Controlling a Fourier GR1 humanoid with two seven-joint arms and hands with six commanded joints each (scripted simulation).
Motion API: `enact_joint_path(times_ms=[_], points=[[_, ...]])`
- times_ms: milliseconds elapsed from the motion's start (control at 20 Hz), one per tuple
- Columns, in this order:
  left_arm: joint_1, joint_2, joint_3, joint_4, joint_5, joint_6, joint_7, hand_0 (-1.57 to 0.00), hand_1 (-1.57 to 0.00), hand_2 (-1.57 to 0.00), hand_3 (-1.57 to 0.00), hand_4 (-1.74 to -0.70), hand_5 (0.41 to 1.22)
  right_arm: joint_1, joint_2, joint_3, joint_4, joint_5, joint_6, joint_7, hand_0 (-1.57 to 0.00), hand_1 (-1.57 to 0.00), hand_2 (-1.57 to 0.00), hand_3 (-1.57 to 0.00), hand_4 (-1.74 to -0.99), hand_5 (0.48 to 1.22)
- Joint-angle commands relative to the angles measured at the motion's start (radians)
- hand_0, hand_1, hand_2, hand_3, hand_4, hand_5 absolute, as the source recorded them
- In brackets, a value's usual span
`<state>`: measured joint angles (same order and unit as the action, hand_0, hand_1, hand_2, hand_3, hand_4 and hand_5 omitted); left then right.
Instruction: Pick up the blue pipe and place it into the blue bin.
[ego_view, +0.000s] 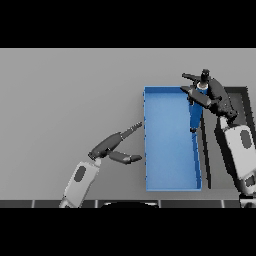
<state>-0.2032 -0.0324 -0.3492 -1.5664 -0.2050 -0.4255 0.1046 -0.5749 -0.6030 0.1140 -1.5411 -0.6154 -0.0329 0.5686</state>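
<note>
While my right hand (207, 95) pinches the blue pipe (195, 116), it hangs below those fingers, over the blue bin's (170, 150) right wall.

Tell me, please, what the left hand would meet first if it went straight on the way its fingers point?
The left hand points up and to the right, so it would probably meet the left wall of the blue bin first, though height is unclear.

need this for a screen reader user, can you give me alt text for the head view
The right hand holds a blue pipe upright over the far right corner of a blue bin on a grey table. The left hand hangs open just left of the bin.
</note>
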Motion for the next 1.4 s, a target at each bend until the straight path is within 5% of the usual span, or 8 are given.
enact_joint_path(times_ms=[0,100,150,350,500,650,900,1350], points=[[-0.001,-0.009,-0.006,-0.002,-0.001,0.003,-0.001,0.00,0.00,0.00,0.00,-0.88,0.425,0.025,-0.009,0.015,-0.012,0.027,-0.023,0.020,-1.57,-1.57,-1.57,-1.57,-1.741,1.221],[-0.002,-0.014,-0.011,0.010,-0.006,0.003,-0.007,0.00,0.00,0.00,0.00,-0.89,0.422,0.044,-0.016,0.060,0.001,0.038,-0.090,0.041,-1.57,-1.57,-1.57,-1.52,-1.741,1.221],[-0.003,-0.016,-0.011,0.003,-0.004,0.004,0.001,0.00,0.00,0.00,0.00,-0.89,0.420,0.055,-0.019,0.085,0.007,0.052,-0.115,0.041,-1.57,-1.57,-1.57,-1.26,-1.741,1.221],[-0.004,-0.008,-0.004,-0.010,0.007,-0.003,0.013,0.00,0.00,0.00,0.00,-0.88,0.421,0.084,-0.082,0.202,0.038,0.063,-0.203,0.033,-1.57,-1.55,-1.57,-0.85,-1.741,1.221],[-0.005,-0.011,-0.008,-0.005,0.003,-0.001,0.011,0.00,0.00,0.00,0.00,-0.88,0.422,0.032,-0.127,0.307,0.091,0.030,-0.249,0.028,-0.94,-0.85,-0.86,-0.50,-1.503,1.221],[-0.002,-0.010,-0.005,-0.009,0.006,0.001,0.013,0.00,0.00,0.00,0.00,-0.88,0.428,-0.017,-0.180,0.419,0.120,-0.003,-0.198,0.011,-0.48,-0.44,-0.44,-0.26,-1.275,1.186],[0.005,-0.019,-0.011,-0.012,0.002,0.011,0.012,0.00,0.00,0.00,0.00,-0.89,0.428,-0.068,-0.269,0.574,0.157,-0.024,-0.102,0.041,-0.16,-0.14,-0.14,-0.08,-1.083,0.934],[0.007,-0.009,-0.008,-0.014,0.000,0.009,0.007,0.00,0.00,0.00,0.00,-0.89,0.429,-0.155,-0.329,0.747,0.202,-0.089,-0.101,0.041,-0.02,-0.02,-0.02,-0.01,-1.033,0.696]])
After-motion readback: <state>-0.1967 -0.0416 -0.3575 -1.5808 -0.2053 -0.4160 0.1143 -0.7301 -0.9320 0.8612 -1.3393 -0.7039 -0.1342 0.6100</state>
